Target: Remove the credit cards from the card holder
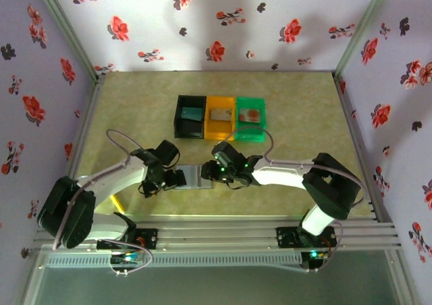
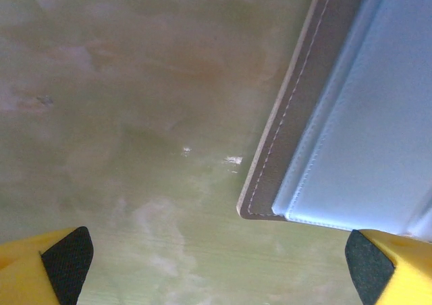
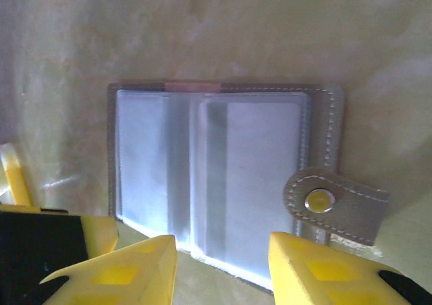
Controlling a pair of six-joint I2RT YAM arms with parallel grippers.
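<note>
1. The card holder (image 1: 198, 177) lies open and flat on the desk (image 1: 304, 116), at the near-middle between the two arms. Its snap tab (image 3: 335, 207) is folded out at one side.
2. The clear sleeves in the right wrist view look empty. A thin pink strip (image 3: 192, 87) shows at the holder's far edge, and whether it is a card edge cannot be told.
3. Credit cards: a blue-grey card (image 1: 192, 114) sits in the black bin (image 1: 179, 119) and a pale card (image 1: 218, 115) in the orange bin (image 1: 219, 133). A third card (image 1: 251, 115), reddish-brown, is in the green bin (image 1: 250, 135). All three bins are well apart from the holder.
4. The left fingers (image 2: 64, 264) are spread wide and hold nothing. They are low over the desk at the holder's left corner, with one tip just beside its edge.
5. The right fingers (image 3: 128, 274) are partly apart with nothing between them, hovering over the holder's near edge.
6. Step, as a judgement: extraction looks done or nearly done, and this is a check or release stage.
7. Next move: confirm the sleeves are empty. If the pink strip is a card, the left fingers should pin the holder while the right fingers pinch that thin edge and slide it out flat. The holder could drag along with the card.
</note>
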